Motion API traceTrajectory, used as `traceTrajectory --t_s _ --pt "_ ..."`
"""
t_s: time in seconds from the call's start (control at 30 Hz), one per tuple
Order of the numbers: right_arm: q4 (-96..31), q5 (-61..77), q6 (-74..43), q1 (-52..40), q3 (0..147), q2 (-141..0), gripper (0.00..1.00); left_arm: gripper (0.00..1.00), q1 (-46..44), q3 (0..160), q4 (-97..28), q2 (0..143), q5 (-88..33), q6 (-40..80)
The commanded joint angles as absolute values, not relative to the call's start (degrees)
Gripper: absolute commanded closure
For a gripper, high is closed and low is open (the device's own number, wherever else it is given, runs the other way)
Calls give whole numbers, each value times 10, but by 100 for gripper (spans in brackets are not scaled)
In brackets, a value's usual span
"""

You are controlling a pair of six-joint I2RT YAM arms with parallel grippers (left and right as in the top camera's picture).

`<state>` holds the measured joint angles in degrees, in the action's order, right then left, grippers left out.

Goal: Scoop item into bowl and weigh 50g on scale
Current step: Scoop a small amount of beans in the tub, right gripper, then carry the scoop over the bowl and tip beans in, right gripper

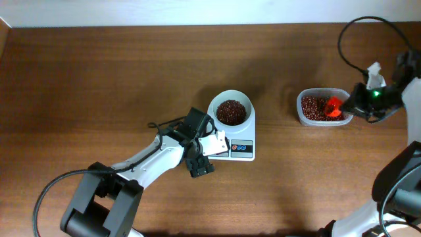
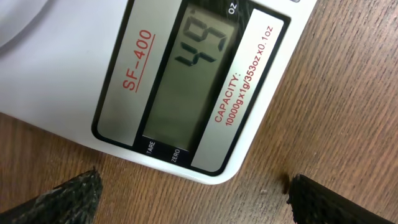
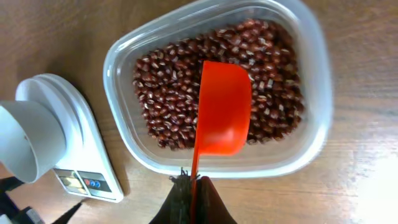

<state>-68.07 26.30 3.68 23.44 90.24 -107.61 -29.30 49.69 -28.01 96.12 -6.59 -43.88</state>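
Note:
The white bowl (image 1: 230, 97) stands on the white scale (image 1: 241, 150), holding a heap of dark reddish-brown beans (image 1: 231, 111). My left gripper (image 1: 205, 146) hovers at the scale's front left, open, with only bare wood between its fingertips (image 2: 68, 199). In the left wrist view the scale's display (image 2: 186, 74) reads 49. My right gripper (image 3: 194, 193) is shut on the thin handle of an orange-red scoop (image 3: 222, 109). The scoop hangs over more beans (image 3: 168, 81) in a clear plastic container (image 3: 311, 93). No beans show on the scoop.
The clear container (image 1: 309, 118) sits on the wooden table to the right of the scale, with a gap between them. A black cable (image 1: 352, 46) loops above the right arm. The right wrist view catches the bowl (image 3: 25, 137) and the scale's buttons (image 3: 92, 183) at its left edge.

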Motion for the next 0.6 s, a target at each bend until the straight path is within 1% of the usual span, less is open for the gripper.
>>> traceTrajectory --t_s 0.0,0.1,0.23,0.3,0.5,0.57 --pt "-696 351 95 257 914 -1059 96 1 -294 494 -281 966 -66 -435" --pt "-710 392 121 267 914 -1059 96 1 -294 494 -281 966 -66 -435" --pt "-714 354 111 271 914 -1059 96 1 -294 494 -281 966 -66 -435" --pt "-714 356 112 270 914 -1059 96 1 -294 494 -281 966 -66 -435" --pt "-728 428 113 270 917 -1059 96 1 -294 494 -281 966 -66 -435" --pt "-751 461 136 270 921 -1059 96 1 -294 494 -281 966 -66 -435"
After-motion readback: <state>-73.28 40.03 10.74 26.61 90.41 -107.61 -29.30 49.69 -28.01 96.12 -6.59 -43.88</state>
